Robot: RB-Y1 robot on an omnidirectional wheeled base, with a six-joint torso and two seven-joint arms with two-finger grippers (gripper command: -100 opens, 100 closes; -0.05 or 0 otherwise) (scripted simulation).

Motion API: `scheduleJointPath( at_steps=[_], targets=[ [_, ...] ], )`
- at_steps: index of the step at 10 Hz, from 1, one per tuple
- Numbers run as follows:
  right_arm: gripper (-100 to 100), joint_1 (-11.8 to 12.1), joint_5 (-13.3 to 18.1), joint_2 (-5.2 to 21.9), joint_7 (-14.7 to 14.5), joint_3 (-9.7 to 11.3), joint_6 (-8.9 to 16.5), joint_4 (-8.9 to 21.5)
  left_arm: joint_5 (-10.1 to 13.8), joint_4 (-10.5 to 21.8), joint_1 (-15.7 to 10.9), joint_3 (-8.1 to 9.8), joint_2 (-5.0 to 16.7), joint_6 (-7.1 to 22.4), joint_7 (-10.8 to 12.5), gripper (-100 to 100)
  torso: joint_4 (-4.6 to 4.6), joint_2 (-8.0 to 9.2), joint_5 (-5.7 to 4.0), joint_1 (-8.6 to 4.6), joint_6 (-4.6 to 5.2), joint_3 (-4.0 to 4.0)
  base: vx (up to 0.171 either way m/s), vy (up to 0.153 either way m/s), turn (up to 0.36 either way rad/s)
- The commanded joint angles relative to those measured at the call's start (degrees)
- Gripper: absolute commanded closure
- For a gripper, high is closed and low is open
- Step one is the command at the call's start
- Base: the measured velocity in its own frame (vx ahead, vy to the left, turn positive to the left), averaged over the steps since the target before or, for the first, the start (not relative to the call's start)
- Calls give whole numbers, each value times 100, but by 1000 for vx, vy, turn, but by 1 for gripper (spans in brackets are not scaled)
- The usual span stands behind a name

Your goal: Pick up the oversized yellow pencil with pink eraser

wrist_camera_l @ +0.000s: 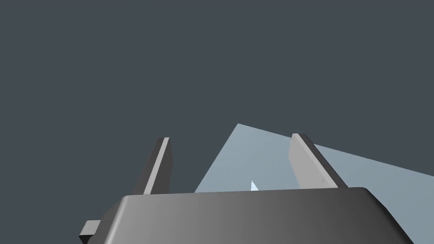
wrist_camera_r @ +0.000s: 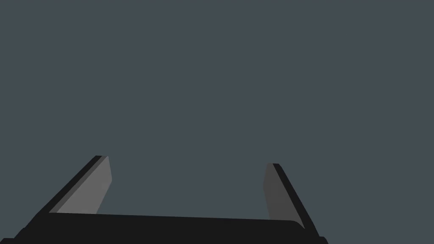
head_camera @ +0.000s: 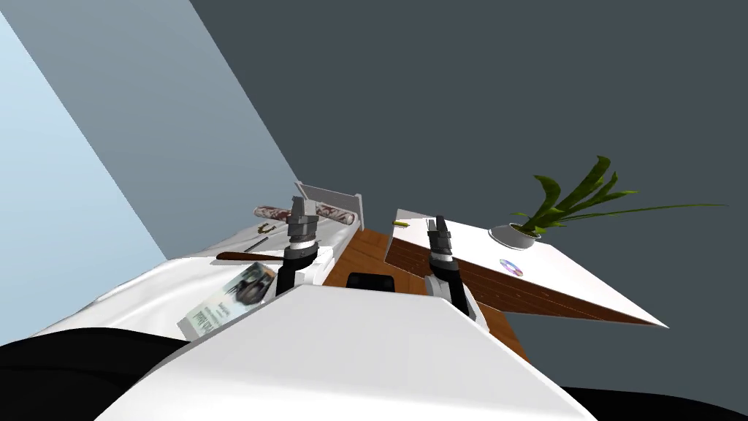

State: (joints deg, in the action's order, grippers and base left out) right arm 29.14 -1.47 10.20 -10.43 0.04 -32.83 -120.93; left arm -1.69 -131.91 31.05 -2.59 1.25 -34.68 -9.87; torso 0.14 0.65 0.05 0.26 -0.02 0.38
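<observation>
Head view, reading from the left: a bed (head_camera: 146,289) with a white sheet lies left of the white tabletop (head_camera: 555,267), parted from it by a strip of wooden floor (head_camera: 365,252). On the bed, farthest from the tabletop, lies a printed magazine (head_camera: 230,298). Closer to the tabletop are a thin brown stick (head_camera: 245,256) and a roll with red blotches (head_camera: 272,213), which rests by the grey headboard (head_camera: 332,196). The left end effector (head_camera: 302,207) is raised over the bed, left of the tabletop. In the left wrist view its fingers (wrist_camera_l: 157,165) stand wide apart with nothing between them. At the tabletop's far left corner lies a small yellow-green sliver, probably the pencil (head_camera: 400,223), though it is too small to make out an eraser. The right end effector (head_camera: 439,224) hangs over the tabletop's left end, just right of the pencil and apart from it. In the right wrist view its blades are likewise spread, holding nothing. Toward the middle of the tabletop a shiny disc (head_camera: 511,267) lies flat. Just behind it a white pot (head_camera: 511,235) stands near the tabletop's far edge, and the long green leaves of its plant (head_camera: 577,194) reach out to the right.
</observation>
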Motion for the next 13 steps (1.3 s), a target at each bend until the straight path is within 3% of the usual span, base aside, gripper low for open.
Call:
scheduleJointPath(
  at_steps=[1,2,4,7,8,9,10,11,12,13],
  targets=[
    [-100,-24,178,286,-183,49,30,286,0,0,0,0,0,0,0,0,0,0,0,0,0,0,-187,99,226],
    [-100,-24,178,374,-183,49,30,286,0,0,0,0,0,0,0,0,1,5,2,7,0,3,-129,47,72],
    [-100,-109,440,743,-436,126,97,695,0,0,0,0,0,0,0,0,-3,-13,-3,-16,0,-7,-141,49,206],
    [-100,-157,584,1108,-573,172,138,942,0,0,1,0,0,0,0,0,-5,-25,-2,-6,1,-14,-88,66,109],
    [-100,-206,735,1315,-715,223,183,1186,0,0,2,1,1,0,0,0,-6,-32,-1,-11,4,-17,-79,49,206],
    [-100,-206,735,1371,-715,223,183,1186,0,0,1,1,1,0,0,0,-7,-33,-3,-17,0,-18,-71,49,99],
    [-100,-257,892,1575,-860,278,232,1432,0,0,2,1,1,0,0,0,-7,-35,-3,-18,5,-19,-92,77,157],
    [-100,-257,892,1641,-860,278,232,1441,0,0,1,1,1,0,0,0,-6,-29,-2,-11,2,-16,-88,65,86],
    [-100,-311,1055,1844,-1009,339,287,1704,0,0,2,1,1,0,0,0,-5,-30,-2,-14,4,-16,-88,84,206],
    [-100,-311,1055,1915,-1009,339,287,1704,0,0,1,1,0,0,0,0,-6,-29,-1,-8,1,-16,-63,64,84]
  ],
)
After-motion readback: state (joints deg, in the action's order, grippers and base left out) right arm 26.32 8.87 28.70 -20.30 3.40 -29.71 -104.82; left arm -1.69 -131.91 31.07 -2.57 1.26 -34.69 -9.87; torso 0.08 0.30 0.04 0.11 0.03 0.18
